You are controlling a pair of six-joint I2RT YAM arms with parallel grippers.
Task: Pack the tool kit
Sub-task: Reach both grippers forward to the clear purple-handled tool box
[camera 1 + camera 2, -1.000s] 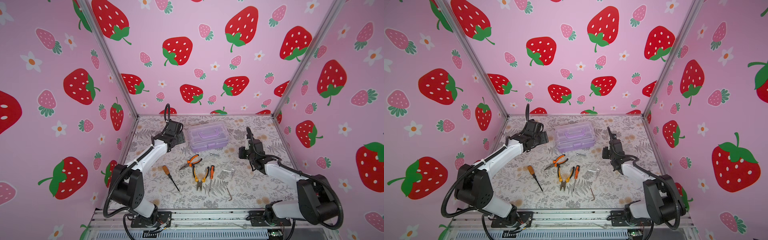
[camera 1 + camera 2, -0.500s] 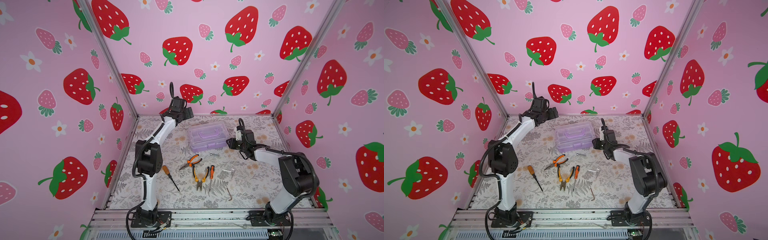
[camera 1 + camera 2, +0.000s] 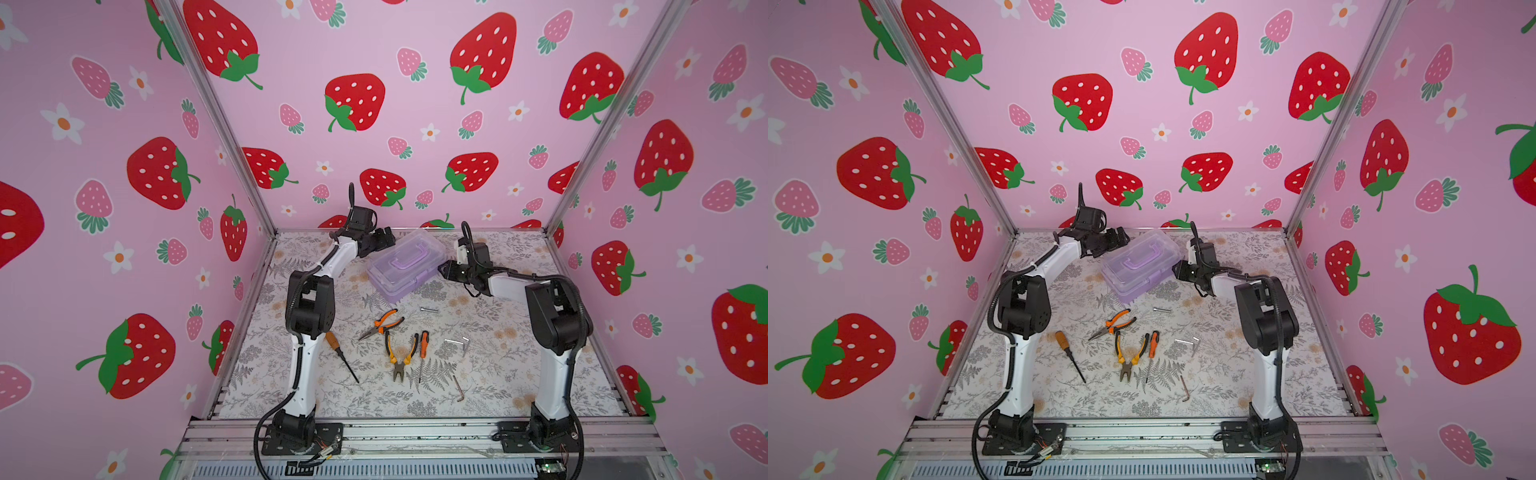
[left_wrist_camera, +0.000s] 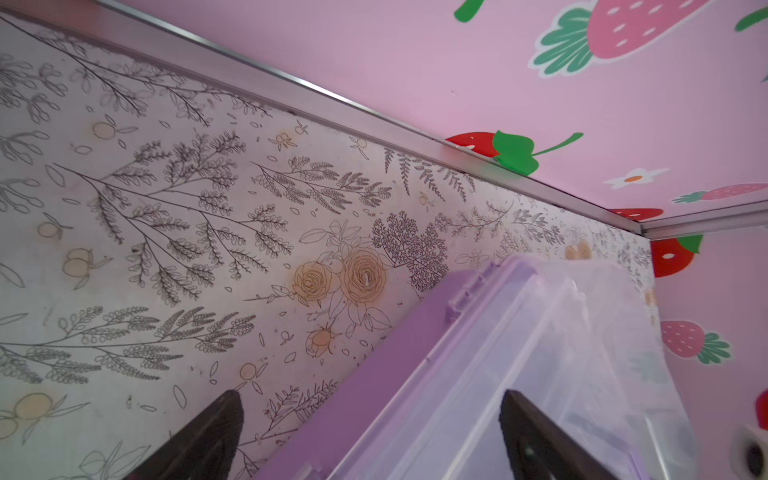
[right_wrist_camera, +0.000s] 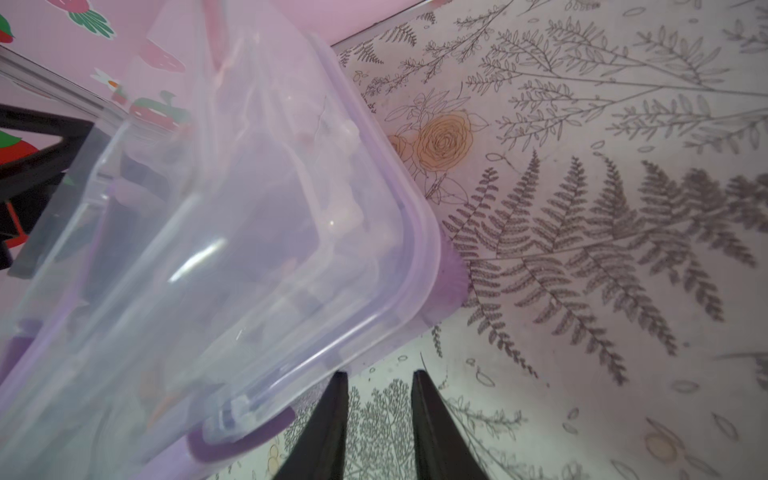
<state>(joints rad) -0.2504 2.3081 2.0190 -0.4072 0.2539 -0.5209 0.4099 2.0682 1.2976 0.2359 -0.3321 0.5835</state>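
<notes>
Packing isn't started, as far as I can see. The box (image 3: 405,266) sits far centre with its clear lid down. All tools lie loose on the mat (image 3: 519,374), nearer me: long-nose pliers (image 3: 380,325), second pliers (image 3: 400,353), wooden-handled screwdriver (image 3: 340,353), orange screwdriver (image 3: 422,347), hex keys (image 3: 457,343).

The left gripper (image 3: 384,239) is at the box's far-left end, jaws spread wide, gripping nothing. The right gripper (image 3: 444,270) is at its right end, jaws slightly apart and empty.

Only the top views show the tool layout. The left wrist view shows the jaws straddling the box edge. The right wrist view shows the tips just beside the box corner.
</notes>
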